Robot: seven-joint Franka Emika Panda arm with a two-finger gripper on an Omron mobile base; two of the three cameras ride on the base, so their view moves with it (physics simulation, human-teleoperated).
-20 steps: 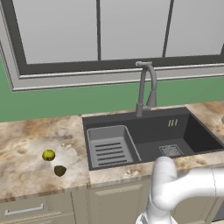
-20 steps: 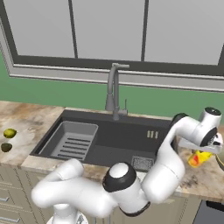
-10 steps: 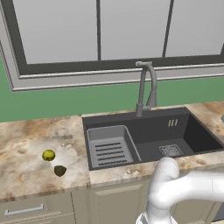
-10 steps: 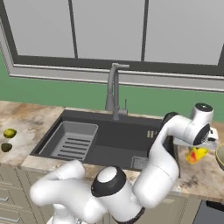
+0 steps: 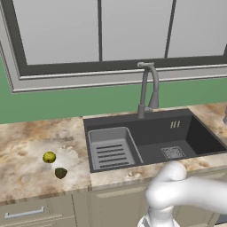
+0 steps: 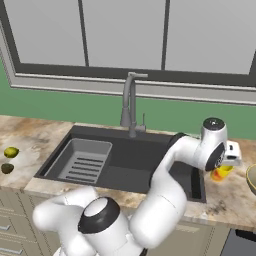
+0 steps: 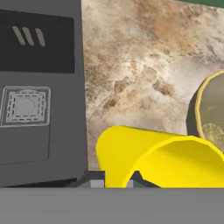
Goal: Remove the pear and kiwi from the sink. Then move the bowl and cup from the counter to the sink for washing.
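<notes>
- The sink [image 5: 150, 137] serves as the landmark: a dark grey recessed basin set in the marbled counter [image 5: 26, 150], with a lighter ribbed tray [image 5: 111, 148] in its left half and a tall grey faucet [image 5: 148, 88] rising from its back rim.
- Out on the counter well to the left of the sink lies the pear [image 5: 49, 157], bright yellow-green; the right base view shows it too, at the picture's left edge [image 6: 11, 152].
- The kiwi [image 5: 60, 172], dark olive-brown, sits just beside the pear on the side nearer the counter's front edge, the two close but apart. Both fruits are outside the basin.
- To the right of the sink, over the counter strip beside the basin's right rim, the gripper [image 6: 227, 161] is pinched on the rim of a yellow cup [image 6: 221, 172].
- In the hand view the cup [image 7: 157, 157] lies tilted with its open mouth turned toward the right, its wall caught between the two dark fingertips [image 7: 92, 177] at the bottom edge.
- Whether the cup's base touches the counter or hangs just above it, I cannot tell.
- The bowl [image 7: 211, 109], tan-yellow, rests on the counter further right of the sink than the cup, near the cup but apart from it; the right base view catches only its rim at the right edge [image 6: 251, 179].
</notes>
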